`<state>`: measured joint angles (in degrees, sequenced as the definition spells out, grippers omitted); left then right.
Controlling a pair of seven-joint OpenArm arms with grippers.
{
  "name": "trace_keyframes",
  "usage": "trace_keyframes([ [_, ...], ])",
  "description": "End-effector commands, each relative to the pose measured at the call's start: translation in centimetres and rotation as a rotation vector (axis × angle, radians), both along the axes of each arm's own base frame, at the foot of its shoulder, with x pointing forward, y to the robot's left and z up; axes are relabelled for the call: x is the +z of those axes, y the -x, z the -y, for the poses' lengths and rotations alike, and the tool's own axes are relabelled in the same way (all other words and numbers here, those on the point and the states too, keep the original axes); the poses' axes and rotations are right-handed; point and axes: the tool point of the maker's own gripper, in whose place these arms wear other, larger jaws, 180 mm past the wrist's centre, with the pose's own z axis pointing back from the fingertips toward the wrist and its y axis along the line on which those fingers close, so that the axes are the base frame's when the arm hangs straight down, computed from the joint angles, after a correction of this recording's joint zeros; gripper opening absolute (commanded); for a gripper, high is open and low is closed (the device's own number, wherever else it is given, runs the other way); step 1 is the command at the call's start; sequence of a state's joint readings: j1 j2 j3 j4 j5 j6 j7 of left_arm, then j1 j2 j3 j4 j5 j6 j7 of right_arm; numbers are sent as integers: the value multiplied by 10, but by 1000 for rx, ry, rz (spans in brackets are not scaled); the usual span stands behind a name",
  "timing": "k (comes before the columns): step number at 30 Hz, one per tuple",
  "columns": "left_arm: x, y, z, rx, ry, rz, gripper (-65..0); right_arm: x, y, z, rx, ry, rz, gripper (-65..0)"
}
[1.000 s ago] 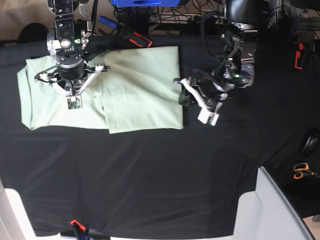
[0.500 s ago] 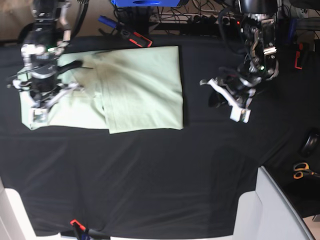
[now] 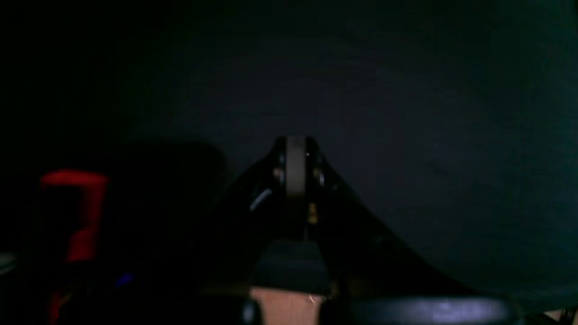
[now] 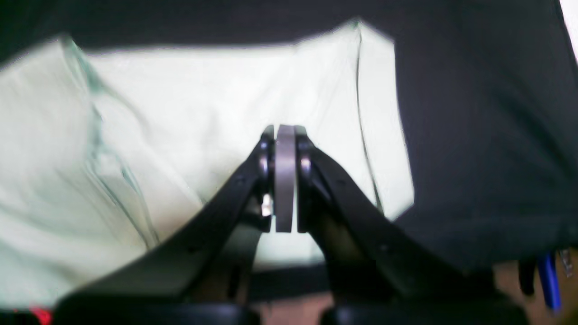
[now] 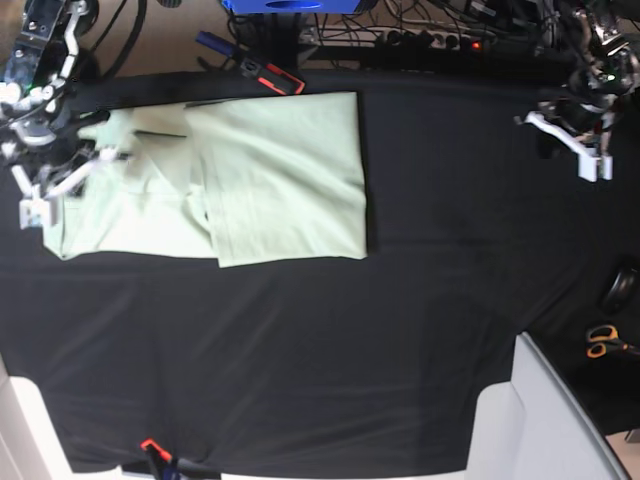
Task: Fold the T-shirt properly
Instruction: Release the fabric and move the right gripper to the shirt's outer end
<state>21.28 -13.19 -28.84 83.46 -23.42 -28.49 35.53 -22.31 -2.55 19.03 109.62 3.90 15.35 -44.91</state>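
The pale mint-green T-shirt point(image 5: 280, 175) lies folded in a rough rectangle on the black tablecloth point(image 5: 330, 350) at the upper left, one layer lapped over another. My right gripper point(image 5: 32, 208) hangs at the shirt's left edge. The right wrist view shows this gripper point(image 4: 284, 135) shut, pads pressed together with no cloth between them, above the T-shirt point(image 4: 203, 99). My left gripper point(image 5: 590, 160) is far off at the upper right, away from the shirt. In the left wrist view that gripper point(image 3: 295, 149) is shut and empty over dark cloth.
A red-and-black tool point(image 5: 270, 78) lies just behind the shirt's top edge. Scissors point(image 5: 600, 342) and a dark rounded object point(image 5: 620, 290) sit at the right edge. A pale grey bin corner point(image 5: 545, 420) juts in at the lower right. Cables crowd the back.
Both arms have swung outward: the right from over the shirt's left part to its left edge, the left from beside the shirt's right edge to the far upper right. The shirt has not moved.
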Motion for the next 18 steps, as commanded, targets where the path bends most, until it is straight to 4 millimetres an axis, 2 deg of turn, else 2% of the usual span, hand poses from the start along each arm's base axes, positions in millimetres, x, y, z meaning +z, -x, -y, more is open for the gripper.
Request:
trace_keyframes([
  [1,13,-6,-11,9,-21,47,-650,4,-3,-23,58,-40,34,-647],
  [3,20,-4,-22,38,-37,60,-650,-3,5,-48,121,-72,19,-647],
  [8,22,-3,-25,49,-41,64,-650,-19,34,-97,187,-164,-71,-631],
  [10,20,-1,-26,53,-38,61,-650,-22,43,-113,201,-220,-84,-551],
  [14,19,-1,-25,55,-36,60,-650,-21,53,-125,185,-327,-87,-284],
  [15,19,-1,-25,55,-36,60,-650,-22,55,-126,181,-336,-90,-252],
  [18,20,-1,-26,54,-37,60,-650,-20,53,-118,164,-324,-68,-279],
])
